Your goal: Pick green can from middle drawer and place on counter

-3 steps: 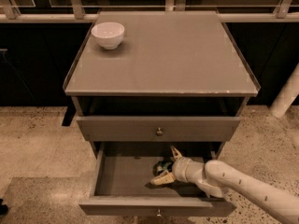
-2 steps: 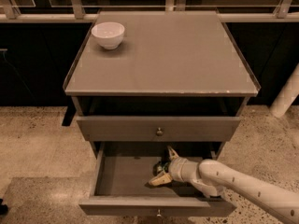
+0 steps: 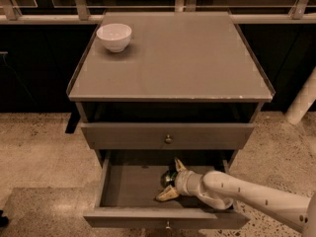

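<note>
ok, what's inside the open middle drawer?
The gripper, jaws open around the green can. The arm hides part of the can and the middle drawer's right floor.

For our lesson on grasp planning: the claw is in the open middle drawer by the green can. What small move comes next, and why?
Probably close the claw: its open fingers sit either side of the green can in the middle drawer, so gripping should precede lifting toward the counter.

Green can [image 3: 168, 177] in middle drawer [image 3: 123, 216], mostly hidden within claw [image 3: 171, 180]; arm [image 3: 256, 197] cropped right.
</note>
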Controlling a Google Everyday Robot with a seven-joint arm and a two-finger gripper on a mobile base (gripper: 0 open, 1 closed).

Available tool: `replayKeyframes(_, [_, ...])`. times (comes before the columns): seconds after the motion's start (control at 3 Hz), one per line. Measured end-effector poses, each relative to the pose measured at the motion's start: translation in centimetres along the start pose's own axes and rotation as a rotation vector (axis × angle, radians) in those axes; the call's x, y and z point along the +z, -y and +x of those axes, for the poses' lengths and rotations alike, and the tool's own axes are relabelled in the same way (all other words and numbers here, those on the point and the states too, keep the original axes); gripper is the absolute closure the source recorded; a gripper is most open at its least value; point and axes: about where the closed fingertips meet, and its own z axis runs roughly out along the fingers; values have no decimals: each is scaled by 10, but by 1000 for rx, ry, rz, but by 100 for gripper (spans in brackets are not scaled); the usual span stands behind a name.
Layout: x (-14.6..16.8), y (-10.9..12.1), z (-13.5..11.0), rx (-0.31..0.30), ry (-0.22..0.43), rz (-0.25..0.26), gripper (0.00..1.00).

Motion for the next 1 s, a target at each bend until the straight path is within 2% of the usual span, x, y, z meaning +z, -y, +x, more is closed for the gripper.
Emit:
replayKeyframes(0.33, [0,0,0,0,0,0,15])
replayKeyframes(1.0, [0,0,0,0,0,0,62])
